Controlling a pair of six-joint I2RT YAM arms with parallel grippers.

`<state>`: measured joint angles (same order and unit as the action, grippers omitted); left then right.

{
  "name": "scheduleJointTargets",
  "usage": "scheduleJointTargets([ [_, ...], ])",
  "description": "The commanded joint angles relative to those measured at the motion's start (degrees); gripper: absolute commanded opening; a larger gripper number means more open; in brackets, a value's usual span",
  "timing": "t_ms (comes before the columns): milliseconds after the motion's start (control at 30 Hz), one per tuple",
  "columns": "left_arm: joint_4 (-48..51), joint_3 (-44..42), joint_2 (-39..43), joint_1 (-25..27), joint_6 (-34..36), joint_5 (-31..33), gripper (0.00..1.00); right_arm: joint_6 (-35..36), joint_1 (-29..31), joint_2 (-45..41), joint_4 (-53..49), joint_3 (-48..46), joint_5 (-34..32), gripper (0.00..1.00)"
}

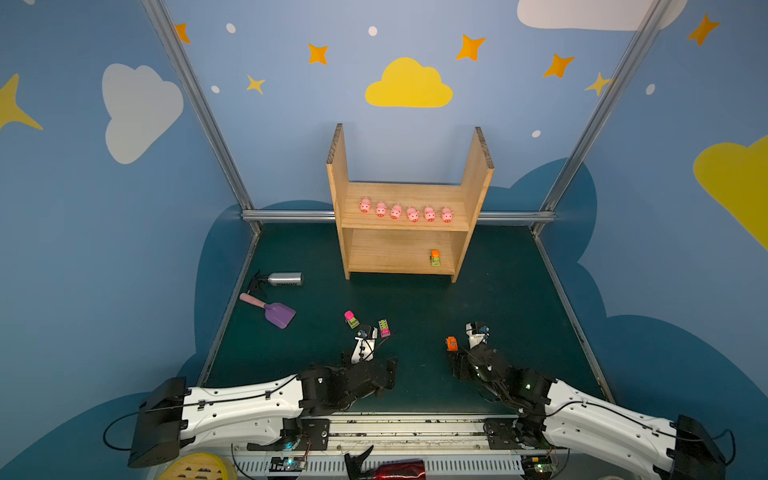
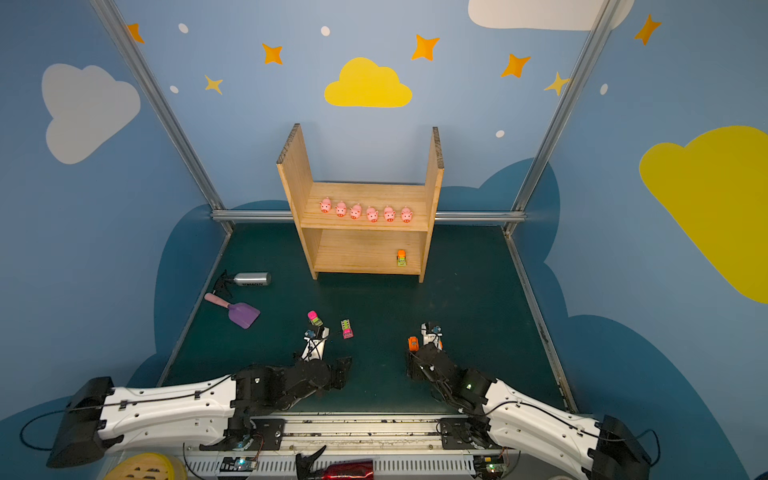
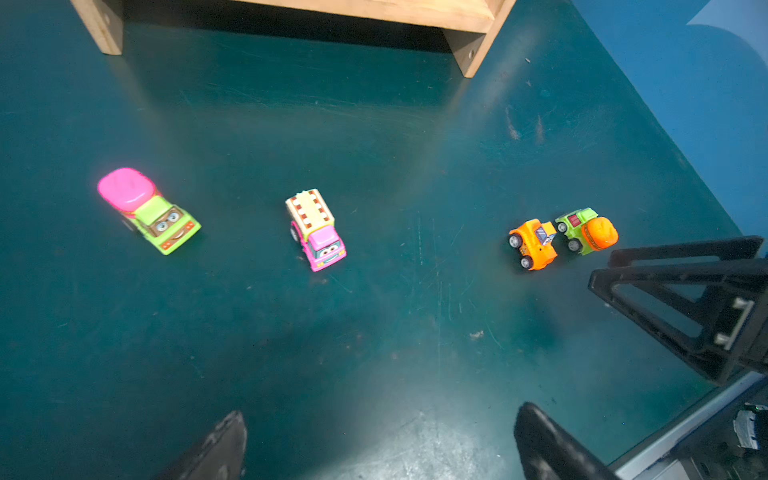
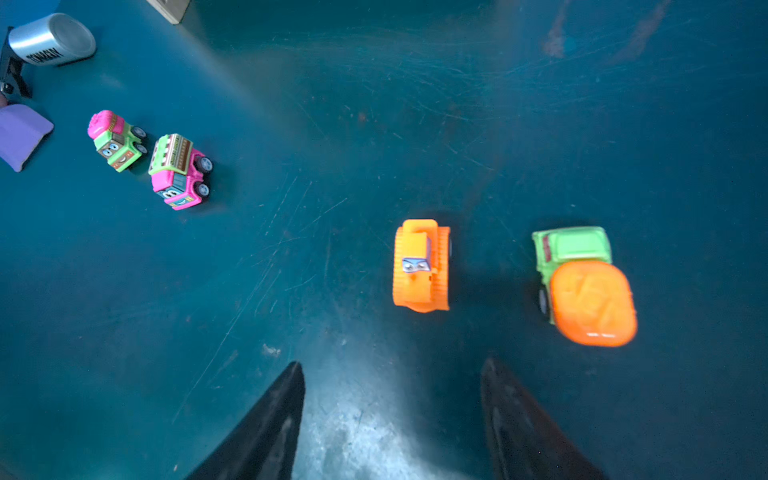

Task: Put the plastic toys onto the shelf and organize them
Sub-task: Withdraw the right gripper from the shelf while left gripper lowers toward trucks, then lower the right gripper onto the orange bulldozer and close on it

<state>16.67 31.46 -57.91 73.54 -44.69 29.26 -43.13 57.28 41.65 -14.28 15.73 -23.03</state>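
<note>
The wooden shelf (image 1: pixel 409 226) stands at the back of the green table. Several pink pigs (image 1: pixel 405 212) line its upper board. An orange-and-green toy vehicle (image 1: pixel 435 257) sits on its lower board at the right. On the table are a green truck with a pink drum (image 1: pixel 351 319), a pink truck (image 1: pixel 384 328), an orange bulldozer (image 4: pixel 422 266) and a green truck with an orange drum (image 4: pixel 582 286). My left gripper (image 3: pixel 380 415) hovers open just short of the pink truck. My right gripper (image 4: pixel 391 363) hovers open just short of the bulldozer. Both are empty.
A silver bottle (image 1: pixel 284 279) and a purple scoop with a pink handle (image 1: pixel 276 312) lie at the table's left edge. Metal rails (image 1: pixel 291 215) border the table. A yellow slotted object (image 1: pixel 195 467) and a red bottle (image 1: pixel 395 469) lie below the arms' mounting rail.
</note>
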Motion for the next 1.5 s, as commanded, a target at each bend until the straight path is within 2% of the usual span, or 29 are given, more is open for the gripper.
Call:
scheduleJointTargets([
  [0, -0.9, 1.9, -2.2, 0.3, 0.8, 1.2, 1.0, -1.0, 0.4, -1.4, -1.7, -0.9, -1.6, 0.66],
  [200, -2.1, 2.4, -3.4, 0.3, 2.6, 1.7, 1.0, -0.8, 0.4, 1.6, 0.1, -0.7, -1.7, 0.66],
  [633, -1.0, 1.1, -2.7, -0.4, 1.5, 5.4, 1.0, 0.9, -0.7, 15.4, 5.6, 3.2, -4.3, 0.63],
  [800, -0.9, 0.9, -2.7, -1.9, 2.5, 5.3, 1.0, 2.1, -2.6, 19.9, 7.5, 5.0, -3.4, 0.63],
  [967, -1.5, 0.6, -2.5, -4.1, 4.0, 3.9, 1.0, 3.1, -6.2, 24.5, 8.9, 6.9, 0.6, 0.62],
  [1300, -2.7, -1.2, -1.4, -7.0, 4.6, 2.2, 1.0, 4.8, -7.9, 30.7, 11.3, 9.3, 2.6, 0.49],
  [1467, -3.0, -1.8, -1.3, -7.8, 4.5, 1.7, 1.0, 4.9, -8.0, 33.1, 12.0, 9.9, 2.9, 0.45],
])
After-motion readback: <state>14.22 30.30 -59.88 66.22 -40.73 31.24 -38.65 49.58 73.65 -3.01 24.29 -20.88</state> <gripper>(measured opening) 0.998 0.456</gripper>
